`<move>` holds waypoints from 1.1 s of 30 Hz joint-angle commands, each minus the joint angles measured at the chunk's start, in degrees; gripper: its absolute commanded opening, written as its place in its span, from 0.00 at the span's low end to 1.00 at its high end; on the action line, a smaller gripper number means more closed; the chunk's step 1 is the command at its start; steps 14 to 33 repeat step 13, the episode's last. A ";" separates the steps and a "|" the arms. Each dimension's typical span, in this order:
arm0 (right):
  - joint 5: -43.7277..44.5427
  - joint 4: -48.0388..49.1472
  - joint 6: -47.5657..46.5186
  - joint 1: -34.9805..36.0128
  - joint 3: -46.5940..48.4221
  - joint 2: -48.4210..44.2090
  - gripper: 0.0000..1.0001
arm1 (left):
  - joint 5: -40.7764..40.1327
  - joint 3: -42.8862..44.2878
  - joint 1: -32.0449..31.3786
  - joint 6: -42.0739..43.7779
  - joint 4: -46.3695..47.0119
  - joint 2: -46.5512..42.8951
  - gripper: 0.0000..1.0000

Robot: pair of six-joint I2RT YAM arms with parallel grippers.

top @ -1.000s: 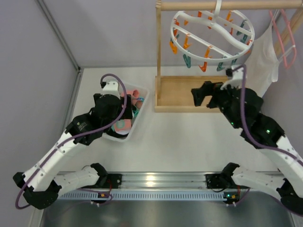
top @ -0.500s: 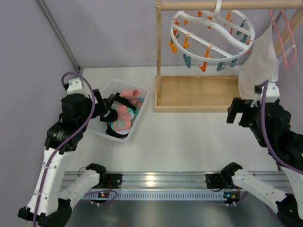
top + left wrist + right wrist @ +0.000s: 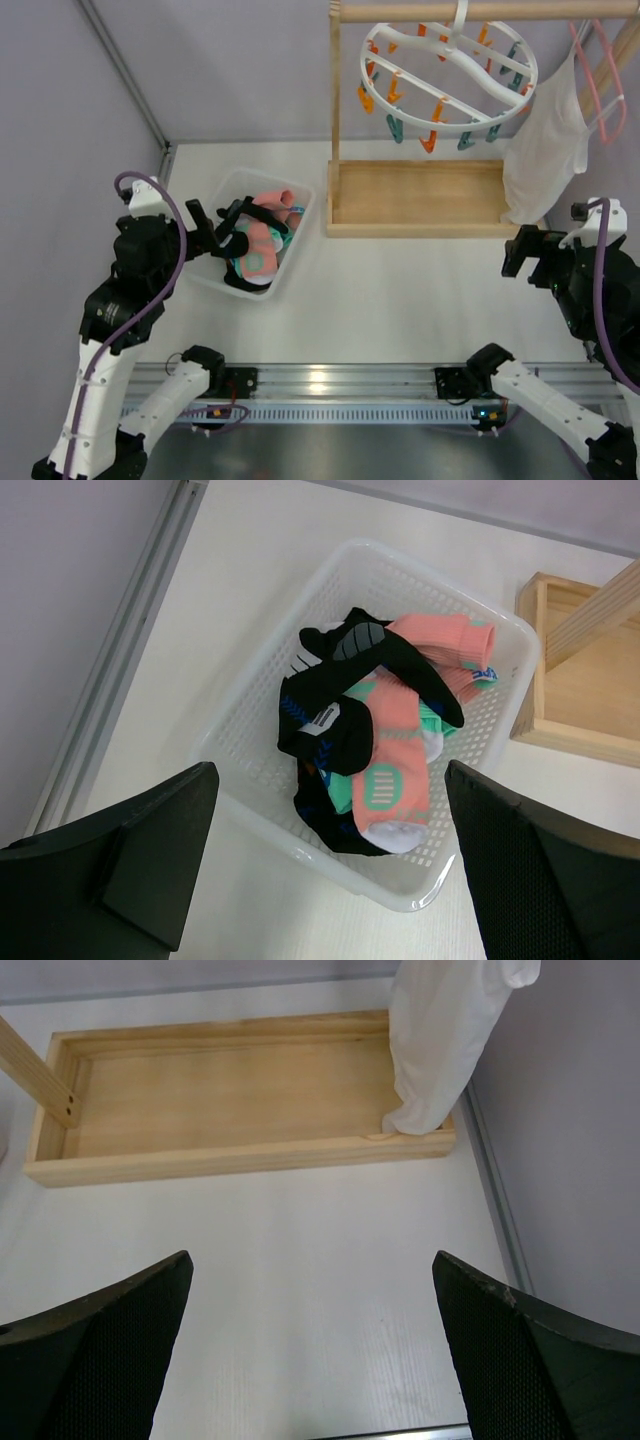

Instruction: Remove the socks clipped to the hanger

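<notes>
At the left of the overhead view, the left gripper (image 3: 217,230) hangs over the near-left rim of a white plastic basket (image 3: 304,226). Its wrist view shows the two dark fingers (image 3: 150,860) spread wide at the lower corners of the frame, released and touching nothing, with the basket (image 3: 250,715) between them and below.

The socks (image 3: 257,246) lie heaped inside that basket, left of centre on the table (image 3: 400,285). From the wrist camera the pile (image 3: 385,765) shows black socks with blue marks on top, a coral one with teal patches partly under them, and another coral one toward the basket's far right corner. How many there are in all cannot be counted from the heap.

Right of the basket stands a wooden stand, its base tray (image 3: 420,195) flat on the table and its rod (image 3: 420,11) running across the top of the frame. The hanger (image 3: 452,130) hangs from that rod at upper centre-right, orange and teal clips (image 3: 430,140) dangling from its ring.

Further right, a white garment (image 3: 545,150) hangs down to the tray's right end (image 3: 250,1100), beside a pink wire hanger (image 3: 600,95).

At the far right, the right gripper (image 3: 528,258) is over bare table near the tray, fingers (image 3: 100,1350) wide apart and gripping nothing.
</notes>
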 commanded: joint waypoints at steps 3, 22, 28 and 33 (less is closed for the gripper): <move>1.35 5.97 -1.98 -0.65 -2.48 -1.78 0.99 | -1.93 0.82 -0.22 0.22 0.79 0.63 0.99; 0.64 11.17 -3.56 -0.65 -6.43 -0.55 1.00 | -4.23 1.79 -0.22 0.48 1.41 0.54 0.99; 0.64 11.17 -3.56 -0.65 -6.43 -0.55 1.00 | -4.23 1.79 -0.22 0.48 1.41 0.54 0.99; 0.64 11.17 -3.56 -0.65 -6.43 -0.55 1.00 | -4.23 1.79 -0.22 0.48 1.41 0.54 0.99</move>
